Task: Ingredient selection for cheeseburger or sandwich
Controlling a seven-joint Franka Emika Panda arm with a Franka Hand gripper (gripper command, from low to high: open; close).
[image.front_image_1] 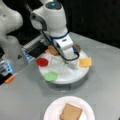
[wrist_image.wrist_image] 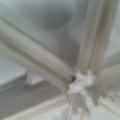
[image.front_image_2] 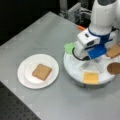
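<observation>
We had the gripper [image.front_image_1: 71, 65] low over the round tray [image.front_image_1: 75, 75]; whether its fingers held anything, we could not tell. One bread slice [image.front_image_2: 42, 72] lay on the plate [image.front_image_2: 25, 77]. The cheese [image.front_image_2: 91, 77], light and thin, looked best pinched at an edge.

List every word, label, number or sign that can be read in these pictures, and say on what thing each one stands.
None can be read.
The bread slice, plate, cheese square and round stand carry no writing.
The dark triangle mark on the robot base is too blurred to read.
The tool is low over the stand, with no lettering visible.
</observation>
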